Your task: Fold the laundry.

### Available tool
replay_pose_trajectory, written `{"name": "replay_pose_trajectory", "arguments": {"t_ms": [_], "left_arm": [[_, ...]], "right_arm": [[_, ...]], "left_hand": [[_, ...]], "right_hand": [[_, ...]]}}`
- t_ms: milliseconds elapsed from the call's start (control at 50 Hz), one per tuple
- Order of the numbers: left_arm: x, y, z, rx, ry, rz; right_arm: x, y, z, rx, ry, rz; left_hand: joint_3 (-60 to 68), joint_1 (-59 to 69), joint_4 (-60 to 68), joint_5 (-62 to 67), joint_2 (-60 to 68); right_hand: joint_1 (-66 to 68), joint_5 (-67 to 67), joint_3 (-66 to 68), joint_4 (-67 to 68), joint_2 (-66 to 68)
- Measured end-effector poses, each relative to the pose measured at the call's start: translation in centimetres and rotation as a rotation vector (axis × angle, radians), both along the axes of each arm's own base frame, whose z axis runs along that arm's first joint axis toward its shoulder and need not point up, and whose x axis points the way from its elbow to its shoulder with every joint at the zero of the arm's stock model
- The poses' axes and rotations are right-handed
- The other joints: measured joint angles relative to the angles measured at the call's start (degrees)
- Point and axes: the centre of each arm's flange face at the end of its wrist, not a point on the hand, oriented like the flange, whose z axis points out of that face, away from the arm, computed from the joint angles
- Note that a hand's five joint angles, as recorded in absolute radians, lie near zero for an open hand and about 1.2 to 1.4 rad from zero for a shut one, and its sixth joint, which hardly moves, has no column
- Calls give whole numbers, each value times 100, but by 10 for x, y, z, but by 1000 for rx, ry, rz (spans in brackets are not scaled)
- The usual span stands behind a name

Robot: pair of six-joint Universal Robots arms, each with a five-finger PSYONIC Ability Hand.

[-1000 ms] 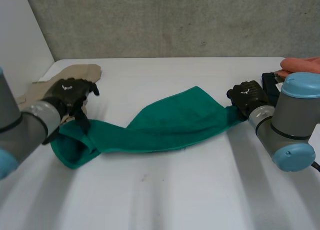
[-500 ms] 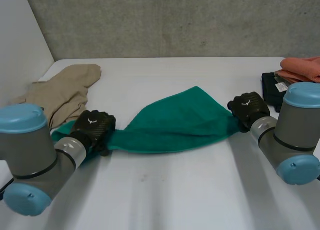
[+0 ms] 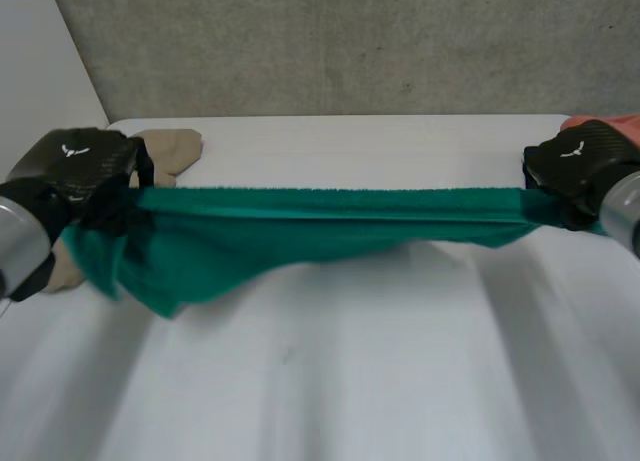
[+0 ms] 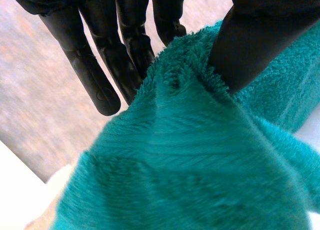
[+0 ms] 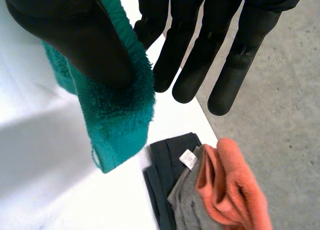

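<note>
at left, left hand [image 3: 72,171] above the table [image 3: 350,381], clamped on one end of the towel [image 3: 320,221], pile pinched between thumb and fingers [image 4: 125,55]; tan cloth [image 3: 175,141] just beyond. centre: towel taut in the air between both hands, lower edge sagging near the left hand. at right, right hand [image 3: 585,171] nipping the other end under its thumb; orange cloth [image 5: 230,185] and dark garment [image 5: 162,165] on the table below.
</note>
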Motion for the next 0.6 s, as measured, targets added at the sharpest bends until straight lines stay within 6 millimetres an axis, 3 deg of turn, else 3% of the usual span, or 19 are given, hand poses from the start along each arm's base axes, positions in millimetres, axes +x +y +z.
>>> {"name": "replay_pose_trajectory", "arguments": {"t_ms": [80, 180, 300, 380, 460, 500, 540, 600], "left_arm": [[5, 4, 0, 155, -60, -29], [5, -15, -25, 314, -163, -54], [-6, -50, -62, 362, -268, -79], [-24, -88, -72, 235, -273, -95], [-43, -122, -52, 1, -206, -95], [-54, -140, -23, -190, -125, -89], [-59, -148, 0, -324, -54, -86], [-64, -153, 47, -559, 97, -90]], "right_arm": [[1, 16, 8, 45, 51, 43], [8, 17, -10, 135, 90, 81], [20, 2, -46, 223, 100, 97], [32, -32, -62, 172, 29, 49], [42, -74, -49, -1, -105, -13], [46, -100, -26, -165, -227, -39], [47, -115, -4, -288, -320, -44], [46, -129, 46, -540, -505, -9]], "left_hand": [[0, 0, 0, 0, 10], [33, 0, 1, 0, 12], [33, 0, 2, 0, 12], [35, 0, 4, 0, 14], [72, 0, 4, 0, 15], [72, 0, 4, 0, 14], [72, 0, 4, 0, 15], [73, 0, 4, 2, 15]], "right_hand": [[0, 69, 0, 0, 0], [0, 83, 0, 0, 0], [0, 83, 0, 0, 0], [0, 85, 3, 0, 0], [0, 85, 17, 0, 0], [0, 85, 18, 1, 0], [0, 85, 18, 1, 0], [0, 86, 18, 1, 0]]}}
